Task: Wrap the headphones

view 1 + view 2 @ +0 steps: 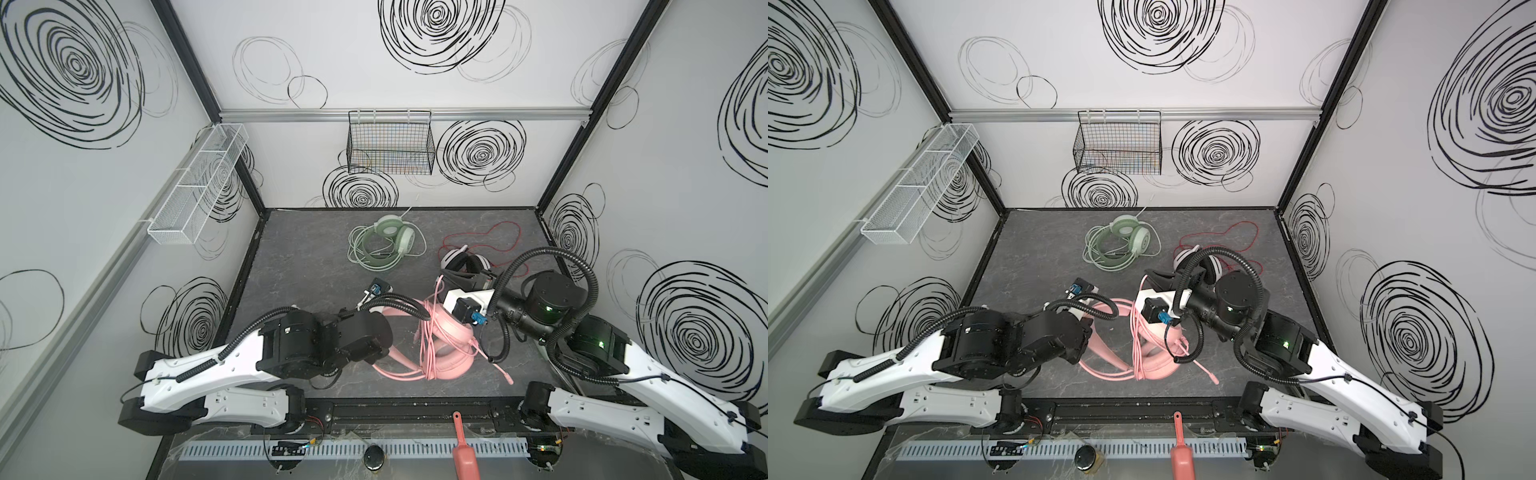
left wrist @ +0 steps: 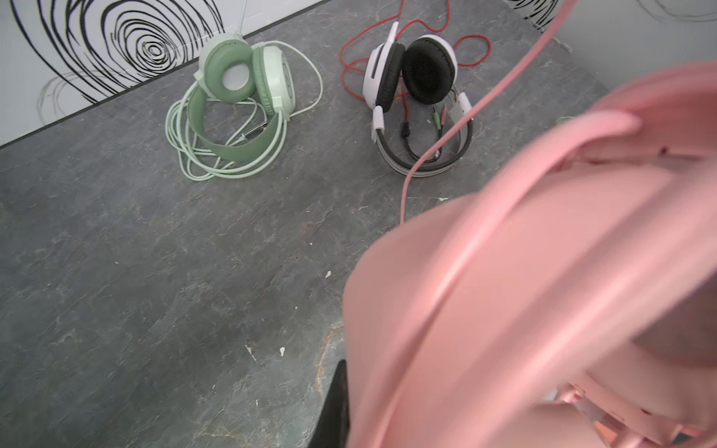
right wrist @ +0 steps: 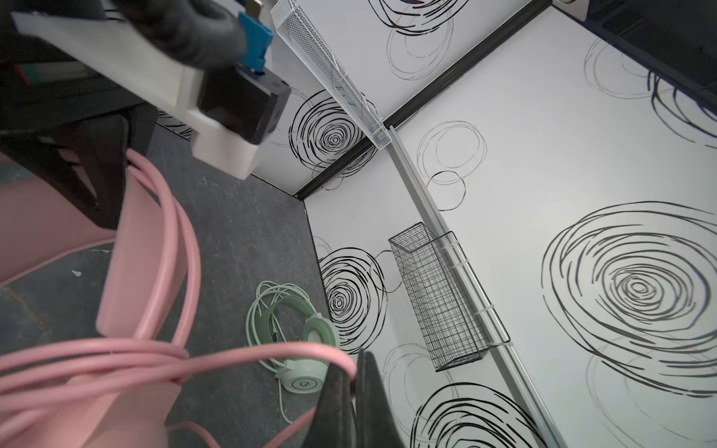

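left gripper (image 3: pixel 108 194): jaws pressed onto the headband (image 3: pixel 135 271) of the pink headset, seen from the right wrist view; the left wrist view is mostly blurred pink
right gripper (image 3: pixel 351 388): jaws pinched together on the pink cable (image 3: pixel 155 349), strand pulled taut from the headset to the fingertips
landmark: black wire basket (image 1: pixel 390 143) hanging on the back wall
pink headset (image 1: pixel 453 345): farthest of the three from the basket, between the two arms; can't tell if the ear cups touch the table (image 1: pixel 299 266)
pink cable wrap: several strands cross the headband, more hang loosely over the ear cup; a pink end sticks out in the air, on the side away from the basket
green headset (image 1: pixel 390 237): on the table, nearest the basket, almost straight in front of it; ear cups together
green cable (image 2: pixel 186 155): coiled in loops around its headband
white-and-black headset (image 2: pixel 411 77): on the table, farther from the basket than the green one, off to the right arm's side
red cable (image 1: pixel 498 232): sprawled loose on the table around that headset, not coiled
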`<state>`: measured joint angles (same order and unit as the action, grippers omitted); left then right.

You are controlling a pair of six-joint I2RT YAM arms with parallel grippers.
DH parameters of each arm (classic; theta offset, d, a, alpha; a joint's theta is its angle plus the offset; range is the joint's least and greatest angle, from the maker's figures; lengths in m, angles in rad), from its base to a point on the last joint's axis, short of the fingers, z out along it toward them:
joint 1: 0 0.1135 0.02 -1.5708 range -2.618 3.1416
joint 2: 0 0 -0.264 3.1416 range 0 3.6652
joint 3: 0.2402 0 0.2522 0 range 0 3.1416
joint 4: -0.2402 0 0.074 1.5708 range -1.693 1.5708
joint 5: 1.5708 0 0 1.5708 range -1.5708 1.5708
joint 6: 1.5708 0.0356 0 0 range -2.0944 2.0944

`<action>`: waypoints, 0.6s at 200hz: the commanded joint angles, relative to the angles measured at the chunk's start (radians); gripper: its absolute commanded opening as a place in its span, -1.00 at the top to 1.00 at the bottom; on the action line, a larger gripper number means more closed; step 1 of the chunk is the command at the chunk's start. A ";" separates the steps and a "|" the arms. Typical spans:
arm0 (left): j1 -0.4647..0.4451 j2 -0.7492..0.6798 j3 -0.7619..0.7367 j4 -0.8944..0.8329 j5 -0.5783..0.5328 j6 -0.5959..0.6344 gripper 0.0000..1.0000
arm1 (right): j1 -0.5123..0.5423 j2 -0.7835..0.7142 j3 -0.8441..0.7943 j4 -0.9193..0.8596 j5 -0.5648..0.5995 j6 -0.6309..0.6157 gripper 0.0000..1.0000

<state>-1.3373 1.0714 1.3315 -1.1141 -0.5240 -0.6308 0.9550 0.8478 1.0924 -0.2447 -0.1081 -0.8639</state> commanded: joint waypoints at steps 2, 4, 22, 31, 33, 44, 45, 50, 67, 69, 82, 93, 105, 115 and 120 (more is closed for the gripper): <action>-0.019 -0.005 0.034 0.028 0.067 0.039 1.00 | -0.109 0.030 -0.010 0.142 -0.264 0.117 1.00; -0.018 -0.004 0.036 0.027 0.068 0.040 1.00 | -0.120 0.034 -0.012 0.148 -0.275 0.123 1.00; -0.018 -0.007 0.062 0.012 0.071 0.046 1.00 | -0.194 0.055 -0.038 0.199 -0.374 0.182 1.00; -0.017 -0.006 0.083 -0.003 0.062 0.046 1.00 | -0.226 0.061 -0.060 0.234 -0.407 0.213 1.00; -0.017 -0.004 0.088 -0.006 0.060 0.046 1.00 | -0.232 0.062 -0.067 0.241 -0.413 0.218 1.00; -0.016 -0.001 0.117 -0.017 0.065 0.056 1.00 | -0.264 0.065 -0.104 0.288 -0.452 0.258 1.00; -0.017 -0.002 0.120 -0.018 0.067 0.057 1.00 | -0.267 0.065 -0.106 0.291 -0.457 0.261 1.00; -0.015 0.000 0.131 -0.016 0.071 0.064 1.00 | -0.280 0.070 -0.118 0.301 -0.482 0.277 1.00; -0.004 0.010 0.176 -0.019 0.086 0.080 1.00 | -0.319 0.087 -0.153 0.335 -0.581 0.334 0.89; -0.002 0.011 0.182 -0.019 0.088 0.083 1.00 | -0.323 0.089 -0.159 0.340 -0.591 0.340 0.83; 0.022 0.017 0.211 -0.014 0.094 0.097 1.00 | -0.341 0.097 -0.186 0.373 -0.633 0.391 0.28; 0.059 0.020 0.229 -0.001 0.118 0.120 1.00 | -0.357 0.097 -0.209 0.391 -0.659 0.416 -0.06; 0.119 0.021 0.250 0.012 0.151 0.143 1.00 | -0.383 0.088 -0.229 0.404 -0.677 0.447 -0.20; 0.187 0.020 0.266 0.025 0.208 0.171 1.00 | -0.420 0.078 -0.241 0.405 -0.700 0.482 -0.24; 0.222 0.018 0.272 0.034 0.237 0.185 1.00 | -0.446 0.074 -0.249 0.408 -0.715 0.505 -0.26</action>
<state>-1.2369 1.1034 1.5311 -1.1881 -0.3946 -0.5022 0.5800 0.9447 0.8696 0.0765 -0.7174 -0.4812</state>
